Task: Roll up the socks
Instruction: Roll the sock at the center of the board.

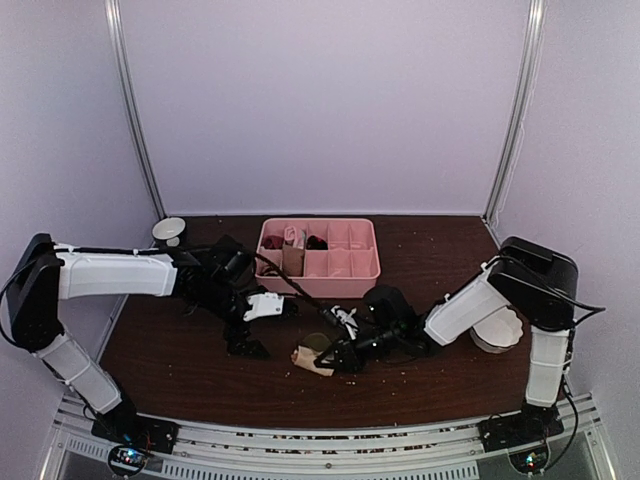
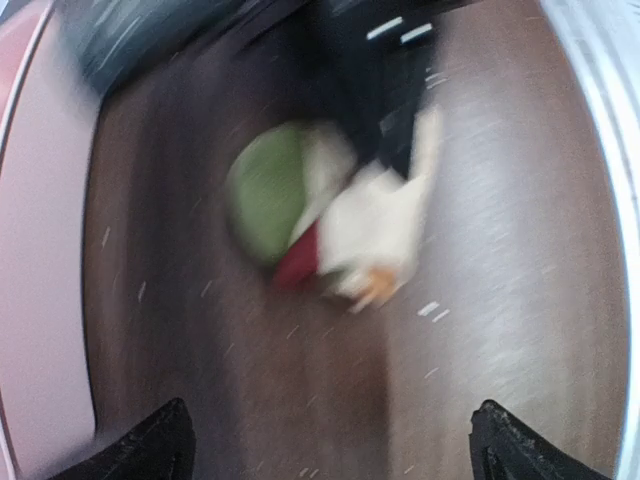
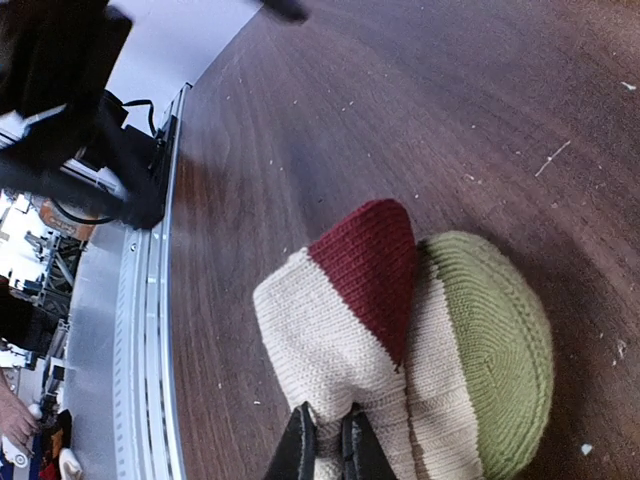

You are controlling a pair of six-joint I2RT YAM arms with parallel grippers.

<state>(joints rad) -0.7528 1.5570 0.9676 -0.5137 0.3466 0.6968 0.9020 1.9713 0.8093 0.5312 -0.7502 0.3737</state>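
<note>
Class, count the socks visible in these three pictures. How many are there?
1 for certain: the beige sock, on the table near the front edge, pinched by the right gripper. The pink tray holds fabric bits that may be more socks; too small to tell.

My left wrist view was all motion blur, the sock (image 2: 345, 222) just a smear; stuff in the tray (image 1: 322, 288) was too small to tell.
</note>
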